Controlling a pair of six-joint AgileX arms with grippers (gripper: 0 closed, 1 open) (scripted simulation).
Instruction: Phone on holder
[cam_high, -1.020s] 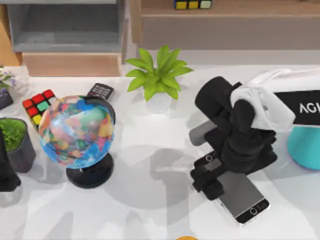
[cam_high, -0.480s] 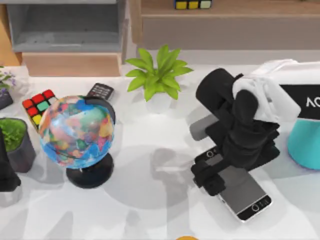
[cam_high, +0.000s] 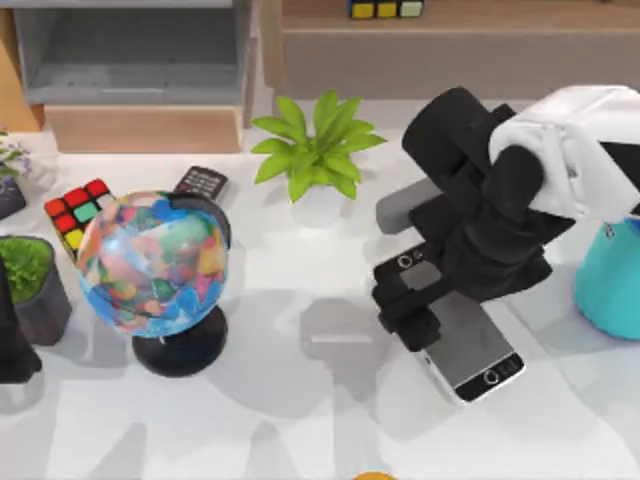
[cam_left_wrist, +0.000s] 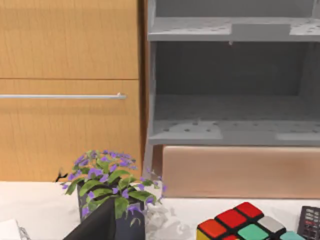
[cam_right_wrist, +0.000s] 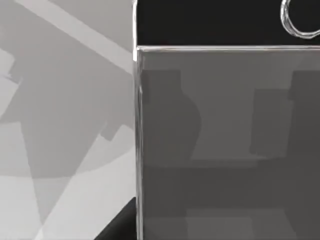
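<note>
The phone (cam_high: 470, 350), with a grey screen, black bezels and a silver rim, lies slanted right of the table's middle. My right gripper (cam_high: 420, 308) is shut on the middle of it. Its shadow lies apart from it on the table, so it is raised. Up close in the right wrist view, the phone's screen (cam_right_wrist: 225, 140) and black bezel hang above the white table. A teal rounded object (cam_high: 608, 285) stands at the right edge, partly behind the arm; I cannot tell whether it is the holder. My left gripper (cam_high: 12, 345) is parked at the left edge.
A globe (cam_high: 152, 262) on a black stand is at the left, with a colour cube (cam_high: 78, 212) and a small dark keypad device (cam_high: 201, 183) behind it. A leafy plant in a white pot (cam_high: 316, 155) stands at the back centre, and a dark potted plant (cam_high: 30, 285) is at far left.
My right arm has carried the phone toward the back of the table and a little left. The phone's shadow has drawn apart from it. The left arm has not moved.
</note>
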